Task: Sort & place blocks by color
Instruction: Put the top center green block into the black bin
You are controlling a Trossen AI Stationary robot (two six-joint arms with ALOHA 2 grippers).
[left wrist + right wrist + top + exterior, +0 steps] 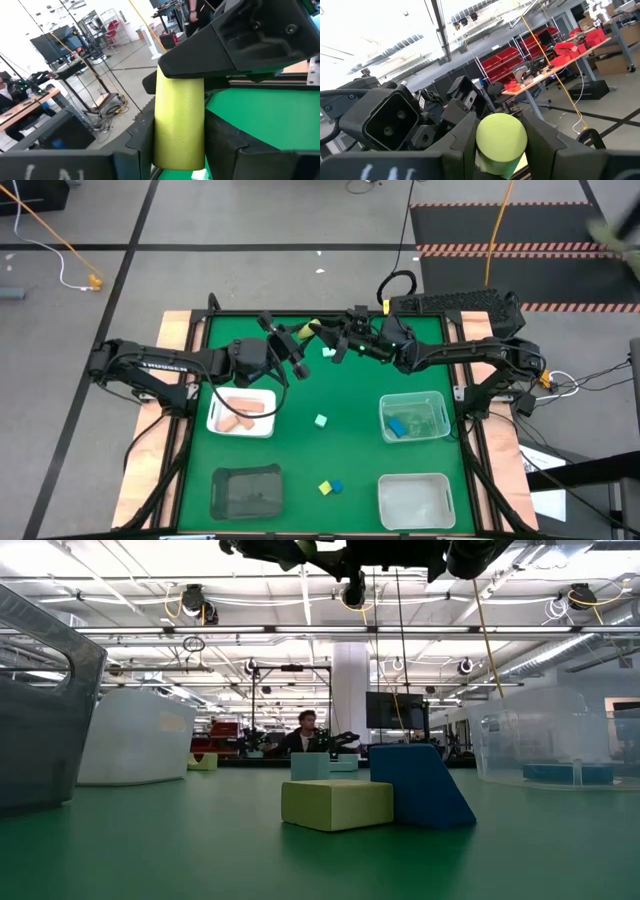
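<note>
Both tools, left tool [300, 340] and right tool [335, 338], clench one yellow bar [312, 328] aloft over the desk's [350, 470] far middle. Risk: mistimed release drops it.

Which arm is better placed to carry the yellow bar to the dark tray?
Left, probably: left gripper and right gripper both clamp the yellow bar, but the dark tray lies on the left arm's side of the table.
</note>
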